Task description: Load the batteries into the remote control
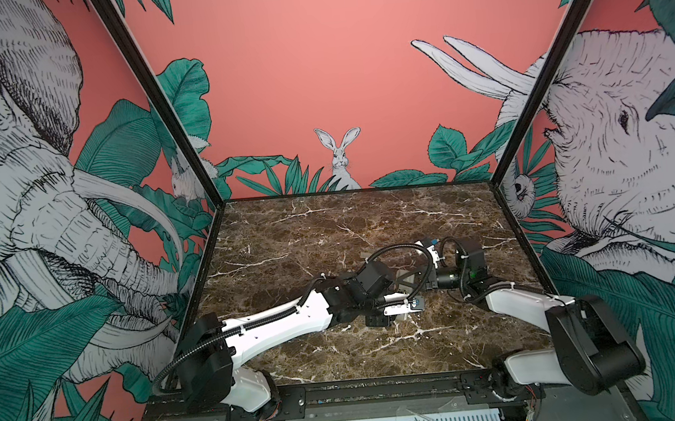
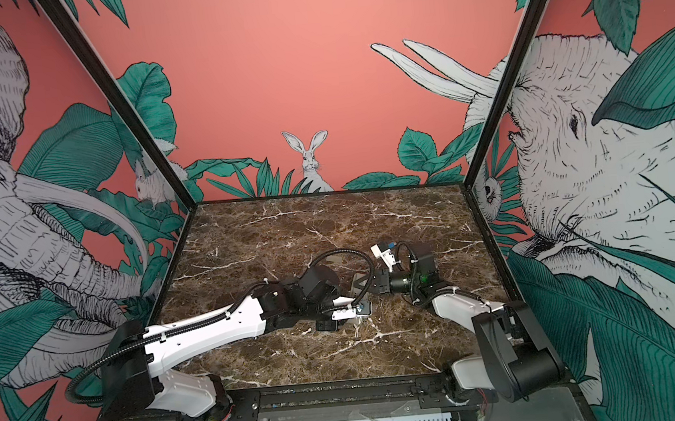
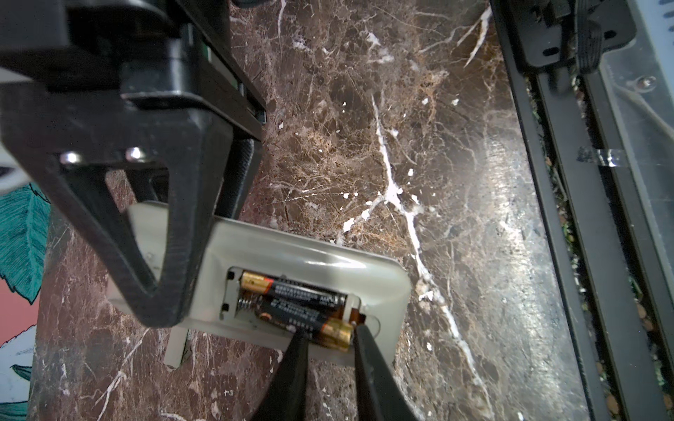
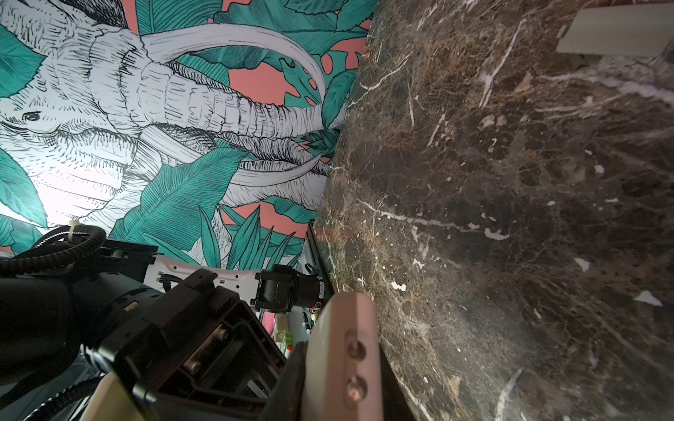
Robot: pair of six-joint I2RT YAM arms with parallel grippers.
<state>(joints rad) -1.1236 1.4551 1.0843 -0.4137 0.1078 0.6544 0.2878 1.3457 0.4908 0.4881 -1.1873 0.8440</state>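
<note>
Grey-beige plastic of the remote control (image 3: 299, 251), back turned up, long axis running far to near, just right of centre in the near half of the marble tabletop (image 1: 329, 229). Open recess (image 3: 231, 291) at its near end, holding both batteries (image 3: 310, 296) side by side, black-jacketed with gold caps. Right-hand one lying flat in its slot, gold cap to the far end. On the left, the second battery (image 3: 291, 318), askew, gold cap toward the near end, up at the recess rim. In from the left, the left gripper (image 3: 330, 330), slim black tips set narrowly apart on either side of that gold cap; true pinch or mere touch impossible to tell. In from the right, the right gripper (image 3: 171, 284), clamped tight on the far half of the remote, one black finger across the back, the other passing beneath. Resting on the marble or held just clear of it: not to be told. Farther back on the tabletop, well apart, a flat grey plate (image 4: 616, 34). All around, pink printed walls (image 1: 355, 51).
</note>
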